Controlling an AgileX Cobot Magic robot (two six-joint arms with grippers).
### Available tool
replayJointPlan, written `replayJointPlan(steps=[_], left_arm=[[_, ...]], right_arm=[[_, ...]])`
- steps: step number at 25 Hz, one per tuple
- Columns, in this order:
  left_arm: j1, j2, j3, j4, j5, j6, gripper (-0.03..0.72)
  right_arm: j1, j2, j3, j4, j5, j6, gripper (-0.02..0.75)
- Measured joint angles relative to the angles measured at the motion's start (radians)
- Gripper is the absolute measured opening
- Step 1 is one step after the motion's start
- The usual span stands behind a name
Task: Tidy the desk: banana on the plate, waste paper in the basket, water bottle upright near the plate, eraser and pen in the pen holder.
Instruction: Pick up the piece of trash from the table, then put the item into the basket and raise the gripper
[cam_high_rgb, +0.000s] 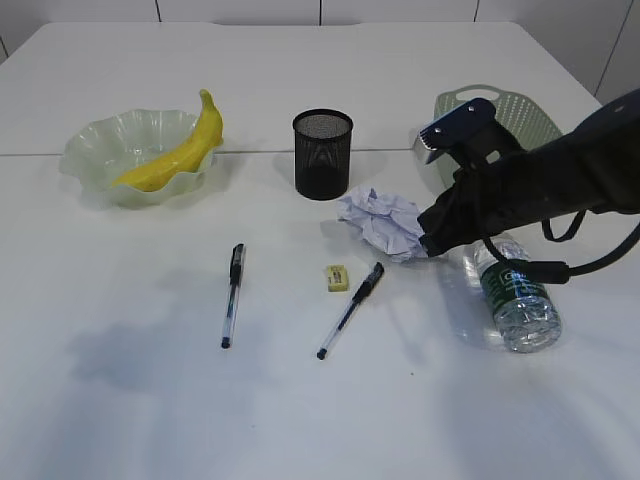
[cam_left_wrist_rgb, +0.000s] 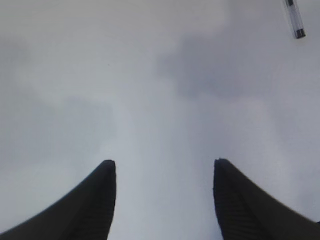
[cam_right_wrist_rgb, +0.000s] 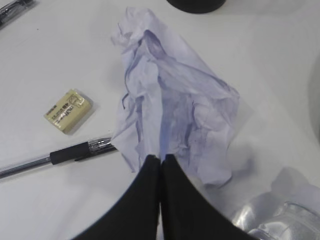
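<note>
Lighting: bright, even, diffuse, from above; white table (cam_high_rgb: 300, 400) near overexposed. Shadows: soft grey patches lay on the table in the exterior view, left of the right gripper (cam_high_rgb: 432, 243); a similar dim blot sat ahead of the left gripper (cam_left_wrist_rgb: 164, 167). Glare: pale highlights on the water bottle (cam_high_rgb: 515, 293) below the right arm. Focus: left wrist view soft and hazy throughout; right wrist view fairly sharp on the crumpled paper (cam_right_wrist_rgb: 170, 110), its near fingers (cam_right_wrist_rgb: 145, 200) blurred. Exterior view slightly grainy.

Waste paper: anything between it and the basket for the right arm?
Nothing visible on the table blocks it. The right gripper is shut on the waste paper's edge; the basket sits behind, with only the arm itself in between.
</note>
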Motion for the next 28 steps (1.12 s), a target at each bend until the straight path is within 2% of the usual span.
replayJointPlan(steps=[16, 28], left_arm=[[0.000, 0.000, 0.000, 0.000, 0.000, 0.000, 0.435], [0.000, 0.000, 0.000, 0.000, 0.000, 0.000, 0.435]], right_arm=[[0.000, -0.124, 0.000, -0.171, -0.108, -0.004, -0.015], [0.000, -0.126, 0.000, -0.220, -0.232, -0.026, -0.015]])
